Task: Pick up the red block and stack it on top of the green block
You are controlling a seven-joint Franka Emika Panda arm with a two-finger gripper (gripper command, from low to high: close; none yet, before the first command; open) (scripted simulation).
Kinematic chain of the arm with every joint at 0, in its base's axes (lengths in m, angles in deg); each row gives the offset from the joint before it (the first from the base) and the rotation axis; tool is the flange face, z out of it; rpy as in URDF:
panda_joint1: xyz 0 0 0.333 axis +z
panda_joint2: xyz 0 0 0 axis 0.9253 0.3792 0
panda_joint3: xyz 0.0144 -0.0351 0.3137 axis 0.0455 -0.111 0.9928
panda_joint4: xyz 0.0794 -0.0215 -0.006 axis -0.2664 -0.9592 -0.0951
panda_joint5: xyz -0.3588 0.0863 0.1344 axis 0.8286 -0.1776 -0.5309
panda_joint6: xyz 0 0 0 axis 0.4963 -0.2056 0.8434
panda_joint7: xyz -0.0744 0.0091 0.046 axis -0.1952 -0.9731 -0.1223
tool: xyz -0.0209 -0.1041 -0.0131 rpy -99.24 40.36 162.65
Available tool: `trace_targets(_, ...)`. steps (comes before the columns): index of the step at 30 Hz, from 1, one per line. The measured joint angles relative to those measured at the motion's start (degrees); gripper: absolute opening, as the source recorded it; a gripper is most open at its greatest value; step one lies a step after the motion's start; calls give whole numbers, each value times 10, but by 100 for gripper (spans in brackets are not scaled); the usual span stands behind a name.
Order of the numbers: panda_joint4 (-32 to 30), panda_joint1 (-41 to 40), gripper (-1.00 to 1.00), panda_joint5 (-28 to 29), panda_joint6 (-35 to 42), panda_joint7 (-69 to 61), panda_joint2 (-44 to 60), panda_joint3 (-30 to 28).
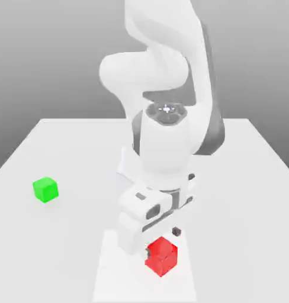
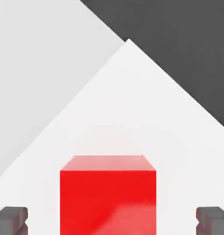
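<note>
The white arm (image 1: 164, 136) looms over the table (image 1: 64, 148), bent down at the near edge, its gripper (image 2: 112, 219) low over the red block (image 1: 161, 255) with the fingers (image 2: 11, 219) spread wide, one on each side and neither touching. The green block (image 1: 45, 190) sits well apart toward the exterior view's left. I'd worry about closing too high: the pads might catch only the top edge, and the cube could slip or twist free during that long carry.

Showing a glossy white arm (image 1: 161, 71) of rounded, bulging links, wearing dark grey panels along one side, a grey circular cap above the white hand block, ending in dark grey fingertips (image 2: 12, 219).
</note>
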Motion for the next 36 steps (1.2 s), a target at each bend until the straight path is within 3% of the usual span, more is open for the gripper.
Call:
trace_targets(7, 0, -2, -100, 1, -2, 1, 3, 2)
trace_targets(13, -17, 1, -100, 29, 88, 25, -104, -14)
trace_targets(25, -87, -252, -100, 149, 141, 274, -238, -126)
trace_targets(36, -161, -490, -100, 205, 160, 477, -329, -224)
